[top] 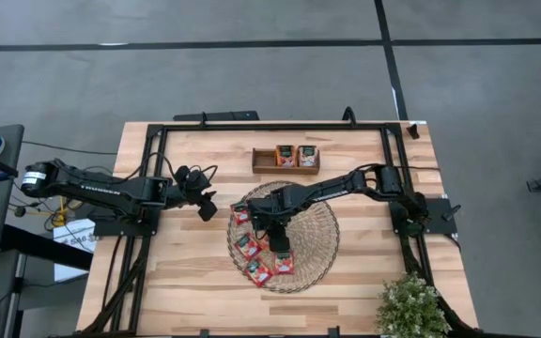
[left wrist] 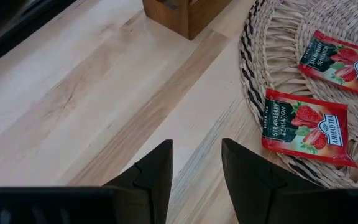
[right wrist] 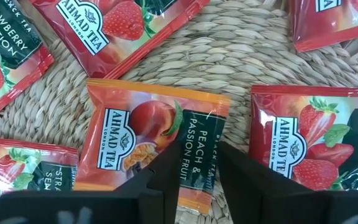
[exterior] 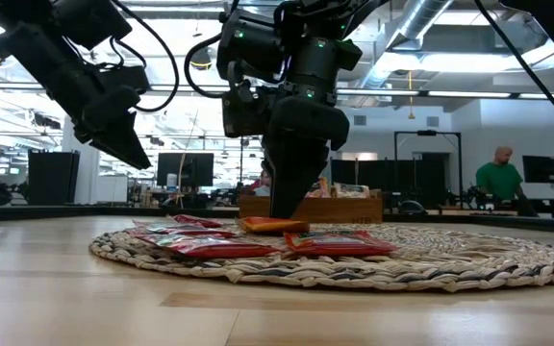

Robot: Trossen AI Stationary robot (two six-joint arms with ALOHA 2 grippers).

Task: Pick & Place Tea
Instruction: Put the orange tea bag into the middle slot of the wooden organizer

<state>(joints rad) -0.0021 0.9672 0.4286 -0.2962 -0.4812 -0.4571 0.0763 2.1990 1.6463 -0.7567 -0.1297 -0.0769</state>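
My right claw point(right wrist: 188, 177) is down on the woven mat point(top: 319, 235), fingers point(right wrist: 166, 171) straddling the edge of an orange peach tea sachet point(right wrist: 151, 134); can't tell if it's clamped yet. Red strawberry sachets point(right wrist: 303, 146) lie flat all around it on the mat. Beyond it, the wooden tray point(top: 263, 160) holds two more. My left claw point(left wrist: 196, 177) hangs open over bare counter point(left wrist: 92, 93) beside the mat.

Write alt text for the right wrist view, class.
The right gripper reaches down onto an orange peach and passion fruit tea sachet lying on a woven mat, its fingers astride one edge. Red strawberry sachets surround it.
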